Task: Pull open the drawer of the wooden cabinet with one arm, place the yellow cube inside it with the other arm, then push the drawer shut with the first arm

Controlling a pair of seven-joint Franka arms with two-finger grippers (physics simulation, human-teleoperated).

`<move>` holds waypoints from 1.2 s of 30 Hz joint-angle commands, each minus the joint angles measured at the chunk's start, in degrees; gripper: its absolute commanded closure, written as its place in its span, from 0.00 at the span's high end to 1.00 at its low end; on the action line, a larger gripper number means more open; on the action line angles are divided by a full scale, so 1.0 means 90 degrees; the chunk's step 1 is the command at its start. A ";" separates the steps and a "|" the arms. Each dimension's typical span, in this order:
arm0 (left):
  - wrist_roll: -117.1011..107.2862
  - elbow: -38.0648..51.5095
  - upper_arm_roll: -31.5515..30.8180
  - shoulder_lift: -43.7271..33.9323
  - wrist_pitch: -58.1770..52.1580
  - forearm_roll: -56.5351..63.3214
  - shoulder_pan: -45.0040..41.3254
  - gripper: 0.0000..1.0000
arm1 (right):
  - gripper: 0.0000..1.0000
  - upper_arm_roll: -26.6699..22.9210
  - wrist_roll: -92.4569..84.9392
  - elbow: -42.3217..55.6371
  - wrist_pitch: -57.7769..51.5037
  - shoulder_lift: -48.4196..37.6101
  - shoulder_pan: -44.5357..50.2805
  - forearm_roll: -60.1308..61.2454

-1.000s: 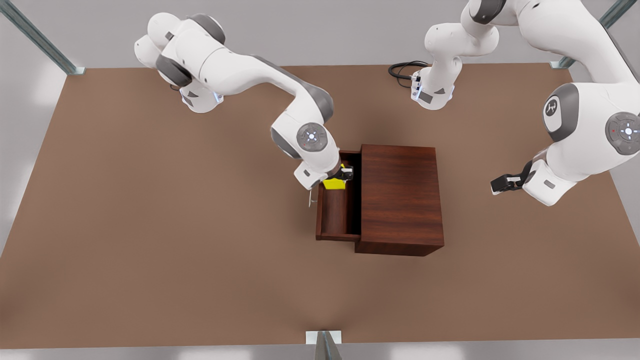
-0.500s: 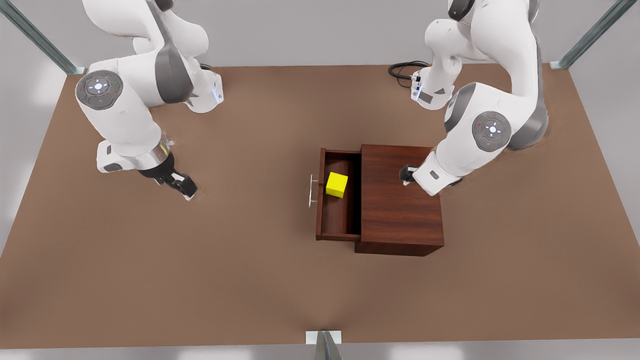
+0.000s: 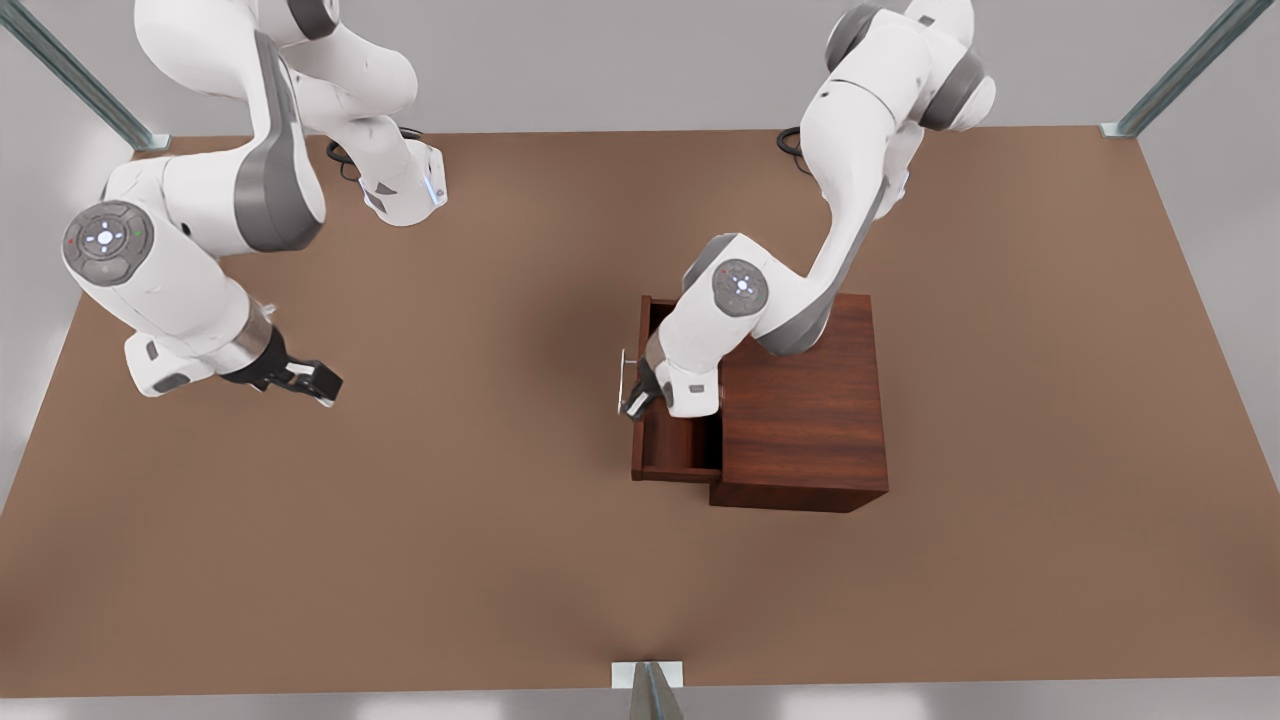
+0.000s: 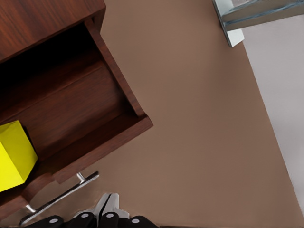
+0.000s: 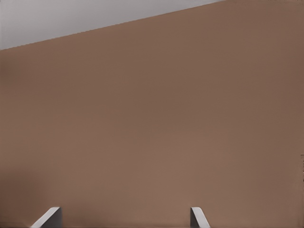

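Left end effector [image 3: 634, 398] sitting pressed together at the drawer's [image 3: 672, 448] handle [image 4: 59, 198], cube [image 4: 13, 155] lying inside the pulled-out drawer, cabinet [image 3: 803, 400] behind, right end effector [image 3: 318, 382] waiting spread over bare bench [image 3: 480, 520]

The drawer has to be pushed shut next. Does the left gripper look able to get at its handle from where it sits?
Probably yes. The left gripper, fingers shut, sits just outside the handle of the open drawer, with only bare table beside it.
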 commanded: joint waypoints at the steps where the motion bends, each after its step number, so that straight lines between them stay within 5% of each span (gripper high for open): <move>1: -0.7949 0.0044 -0.0141 0.0146 0.1471 -0.0105 -0.0120 0.21 | 1.00 0.0000 -0.1975 -0.0007 -0.0037 0.0000 -0.0006 0.0010; 7: -0.7510 -0.0024 -0.0132 0.0732 0.1442 0.0119 -0.0559 0.21 | 1.00 0.0000 -0.2033 -0.0036 -0.0047 0.0000 -0.0065 0.0010; 10: -0.6397 -0.0064 -0.0132 0.0908 0.0407 0.0109 -0.0638 0.21 | 1.00 0.0010 -0.2073 -0.0046 -0.0047 0.0000 -0.0075 0.0010; 16: -0.5820 -0.0015 -0.0122 0.0849 -0.0775 0.0500 -0.0589 0.21 | 1.00 0.0010 -0.2180 -0.0056 -0.0047 0.0000 -0.0133 0.0019; 30: -0.4922 0.0034 -0.0083 0.0732 -0.1487 0.0725 -0.0316 0.21 | 1.00 0.0068 -0.2317 -0.0046 -0.0047 0.0029 -0.0153 0.0019; 34: -0.4385 0.0034 -0.0083 0.0683 -0.1868 0.0725 -0.0159 0.21 | 1.00 0.0371 -0.2951 -0.0017 -0.0047 0.0020 -0.0143 0.0029; 36: -0.4072 0.0034 -0.0083 0.0654 -0.2025 0.0725 -0.0052 0.21 | 1.00 0.1045 -0.2932 -0.0114 -0.0613 -0.0088 -0.0143 0.0019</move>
